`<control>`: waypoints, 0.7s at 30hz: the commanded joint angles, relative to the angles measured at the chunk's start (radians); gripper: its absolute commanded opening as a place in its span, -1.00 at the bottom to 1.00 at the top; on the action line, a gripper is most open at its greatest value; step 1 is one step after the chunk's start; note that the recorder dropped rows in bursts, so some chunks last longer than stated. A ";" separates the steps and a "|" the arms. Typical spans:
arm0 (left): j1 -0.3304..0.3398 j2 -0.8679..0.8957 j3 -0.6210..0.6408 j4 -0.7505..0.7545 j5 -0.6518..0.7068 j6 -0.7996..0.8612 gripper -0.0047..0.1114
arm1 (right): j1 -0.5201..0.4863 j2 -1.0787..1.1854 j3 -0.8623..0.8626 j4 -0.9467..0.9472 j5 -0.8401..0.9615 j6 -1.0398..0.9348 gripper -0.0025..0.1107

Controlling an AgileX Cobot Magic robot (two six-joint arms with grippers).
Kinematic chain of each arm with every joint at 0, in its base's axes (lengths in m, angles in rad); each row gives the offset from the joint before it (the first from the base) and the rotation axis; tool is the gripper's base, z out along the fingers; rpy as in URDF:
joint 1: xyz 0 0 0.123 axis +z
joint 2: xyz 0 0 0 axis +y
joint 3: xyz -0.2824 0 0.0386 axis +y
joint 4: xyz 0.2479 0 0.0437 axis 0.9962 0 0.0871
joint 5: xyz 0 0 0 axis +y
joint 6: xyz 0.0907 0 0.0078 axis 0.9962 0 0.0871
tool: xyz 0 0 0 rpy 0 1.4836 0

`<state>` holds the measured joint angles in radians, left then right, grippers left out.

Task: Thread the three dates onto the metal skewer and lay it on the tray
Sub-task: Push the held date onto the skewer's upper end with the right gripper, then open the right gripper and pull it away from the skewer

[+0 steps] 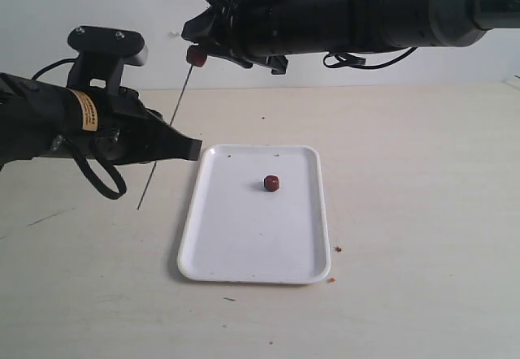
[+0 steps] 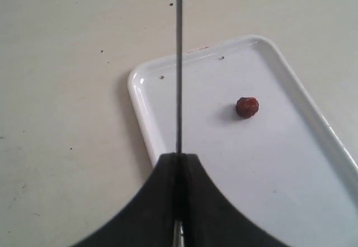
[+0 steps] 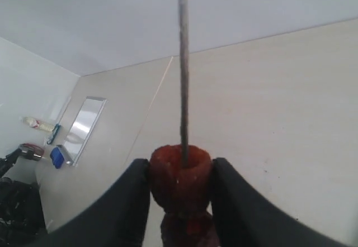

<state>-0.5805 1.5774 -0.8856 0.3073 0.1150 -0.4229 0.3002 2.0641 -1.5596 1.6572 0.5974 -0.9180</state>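
The thin metal skewer (image 1: 166, 131) stands tilted above the table left of the white tray (image 1: 252, 245), with my left gripper (image 1: 195, 148) shut near its middle. In the left wrist view the skewer (image 2: 179, 62) runs straight out from the closed fingertips (image 2: 179, 156) over the tray (image 2: 279, 174). My right gripper (image 1: 197, 50) is opening around a date (image 1: 196, 55) near the skewer's top. The right wrist view shows that date (image 3: 180, 177) pierced by the skewer (image 3: 183, 62), with a second dark red lump (image 3: 187, 230) right behind it. Another date (image 1: 271, 182) lies loose on the tray, also visible as a date (image 2: 246, 107).
Tiny reddish crumbs (image 1: 338, 248) lie on the pale table by the tray's right rim and near corner (image 1: 329, 278). The right arm (image 1: 366, 14) spans the back of the scene above the table. A white wall stands behind.
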 commanded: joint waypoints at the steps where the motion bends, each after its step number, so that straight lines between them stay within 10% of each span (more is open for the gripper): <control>1: 0.003 0.004 -0.010 -0.002 -0.040 -0.002 -0.92 | -0.005 -0.010 -0.006 -0.014 0.016 -0.040 -0.01; 21: 0.013 0.004 -0.010 0.001 0.027 -0.004 -0.92 | -0.012 -0.023 -0.006 -0.091 -0.087 -0.018 0.25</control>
<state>-0.5775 1.5833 -0.8905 0.3073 0.1218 -0.4254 0.2986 2.0641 -1.5596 1.5987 0.5346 -0.9505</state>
